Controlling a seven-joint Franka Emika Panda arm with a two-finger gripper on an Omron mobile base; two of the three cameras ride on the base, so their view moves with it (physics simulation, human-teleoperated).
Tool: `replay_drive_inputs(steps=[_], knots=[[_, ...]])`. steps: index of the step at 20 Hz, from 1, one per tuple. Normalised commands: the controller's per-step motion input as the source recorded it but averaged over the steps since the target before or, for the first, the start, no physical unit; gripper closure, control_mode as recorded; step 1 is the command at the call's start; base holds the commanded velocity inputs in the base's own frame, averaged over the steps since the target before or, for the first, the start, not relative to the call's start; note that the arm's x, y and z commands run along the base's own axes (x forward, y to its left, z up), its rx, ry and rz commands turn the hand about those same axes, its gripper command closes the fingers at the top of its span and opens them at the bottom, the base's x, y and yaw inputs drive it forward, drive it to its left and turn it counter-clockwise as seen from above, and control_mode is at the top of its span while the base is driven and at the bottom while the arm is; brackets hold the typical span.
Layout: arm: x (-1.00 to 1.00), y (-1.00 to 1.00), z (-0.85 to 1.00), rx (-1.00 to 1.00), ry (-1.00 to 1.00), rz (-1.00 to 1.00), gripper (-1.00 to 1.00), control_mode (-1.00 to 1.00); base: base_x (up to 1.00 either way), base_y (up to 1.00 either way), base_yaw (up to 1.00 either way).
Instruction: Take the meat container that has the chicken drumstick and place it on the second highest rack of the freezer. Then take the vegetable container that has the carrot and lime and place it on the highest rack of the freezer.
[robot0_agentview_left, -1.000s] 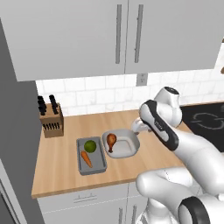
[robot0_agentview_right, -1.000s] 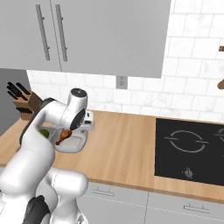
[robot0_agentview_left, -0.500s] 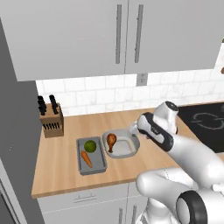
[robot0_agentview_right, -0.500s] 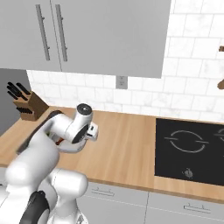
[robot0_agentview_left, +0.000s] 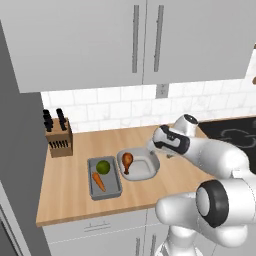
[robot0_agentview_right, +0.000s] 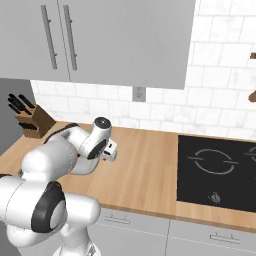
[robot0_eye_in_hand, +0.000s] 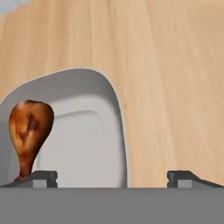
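Two shallow containers sit side by side on the light wooden counter (robot0_agentview_left: 90, 145), and the dark wooden knife block (robot0_agentview_left: 58, 140) at the back by the white tiled wall serves as the landmark. Forward of the knife block and a little toward the black glass cooktop (robot0_agentview_right: 220, 172) lies the grey rectangular vegetable container (robot0_agentview_left: 104, 177), holding the small round green lime (robot0_agentview_left: 103, 166) at its back end and the slim orange carrot (robot0_agentview_left: 99, 182) in front of it. Just beside it, farther from the knife block, lies the pale grey rounded meat container (robot0_agentview_left: 140, 165), with the glossy orange-brown chicken drumstick (robot0_agentview_left: 127, 161) lying along the side nearest the vegetable container, its bone end pointing to the counter's front edge. The white arm reaches low over the counter, and its gripper (robot0_eye_in_hand: 112, 177) hangs at the meat container's far side from the knife block. In the hand view the two small dark fingers (robot0_eye_in_hand: 43, 177) stand wide apart with nothing between them; the container's rim runs between them, so one finger is over the container close to the drumstick's bone end and the other over bare wood. Whether a finger touches the container I cannot tell. Grey wall cabinets (robot0_agentview_left: 145, 40) with long bar handles hang above the knife block.
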Motion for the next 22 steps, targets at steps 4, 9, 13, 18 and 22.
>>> replay_drive_inputs(steps=[4, 9, 13, 18, 22], knots=[[0.15, 0.0, -0.12, 0.0, 0.17, 0.0, -1.0, -1.0, 0.0, 0.0, 0.0], [0.06, 0.01, -0.39, -0.04, 0.08, 0.0, -1.0, -1.0, 0.0, 0.0, 0.0], [0.14, 0.23, -0.3, -0.06, 0.04, 0.0, -1.0, -1.0, 0.0, 0.0, 0.0], [0.01, 0.21, -0.22, -0.06, 0.0, 0.0, -1.0, -1.0, 0.0, 0.0, 0.0], [0.03, 0.06, -0.34, -0.06, 0.0, 0.0, -1.0, -1.0, 0.0, 0.0, 0.0]])
